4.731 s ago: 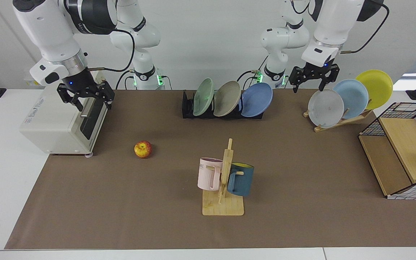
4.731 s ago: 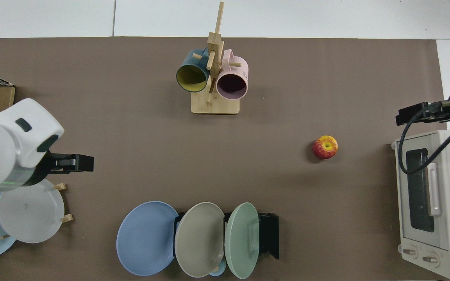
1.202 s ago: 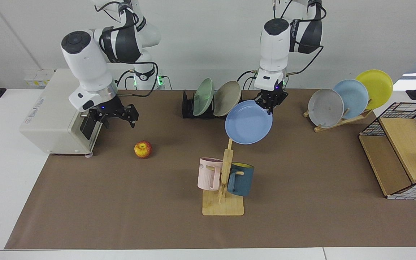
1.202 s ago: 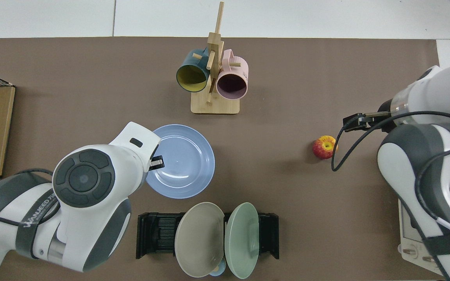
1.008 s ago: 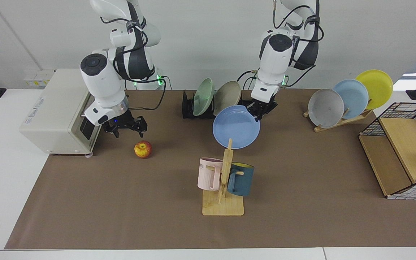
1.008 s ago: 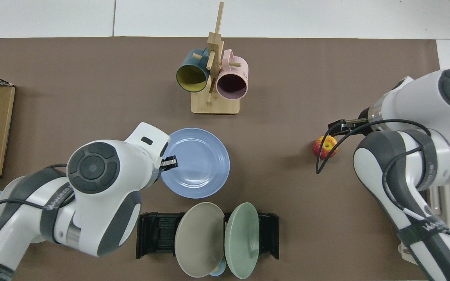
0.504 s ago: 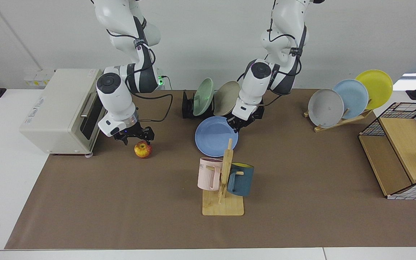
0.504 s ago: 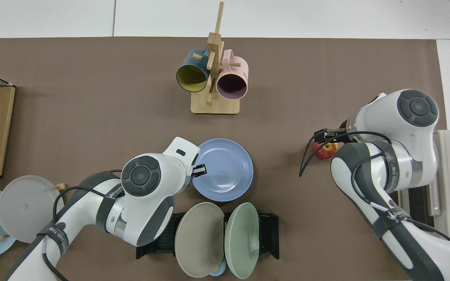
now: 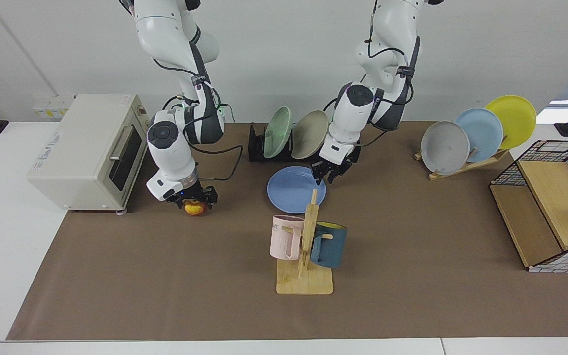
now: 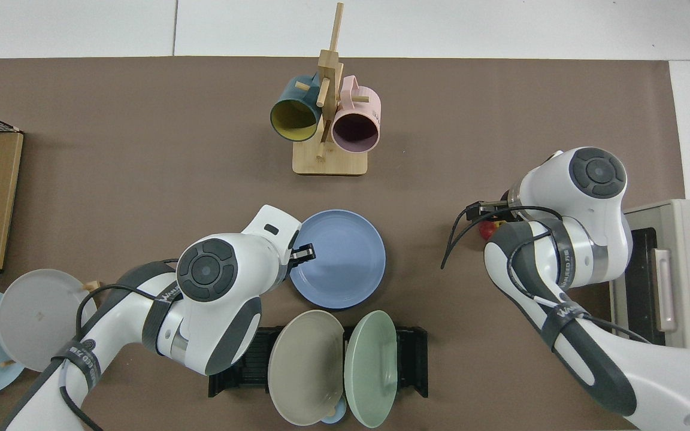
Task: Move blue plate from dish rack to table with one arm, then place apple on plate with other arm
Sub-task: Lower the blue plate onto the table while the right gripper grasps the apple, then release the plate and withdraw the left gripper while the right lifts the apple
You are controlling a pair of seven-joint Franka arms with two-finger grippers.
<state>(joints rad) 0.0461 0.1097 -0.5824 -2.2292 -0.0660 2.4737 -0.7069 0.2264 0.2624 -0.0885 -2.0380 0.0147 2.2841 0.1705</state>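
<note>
The blue plate [image 9: 295, 189] lies flat on the table [image 9: 412, 236], mid-mat, just in front of the dish rack [image 9: 257, 145] near the far edge. The left gripper [image 9: 327, 173] sits at the plate's rim, fingers parted and off it. Over by the toaster oven [image 9: 87, 150], the right gripper [image 9: 193, 199] is down over the apple [image 9: 195, 209], fingers either side of it; whether they squeeze it, I cannot tell. The mug stand [image 9: 304, 256] is in front of the plate.

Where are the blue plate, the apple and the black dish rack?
blue plate [image 10: 345, 263], top view, bare middle of its dish.
apple [image 9: 195, 209], facing view, yellow-red front under the right arm's black hand.
dish rack [image 10: 417, 359], top view, black end wall beside the green plate.
</note>
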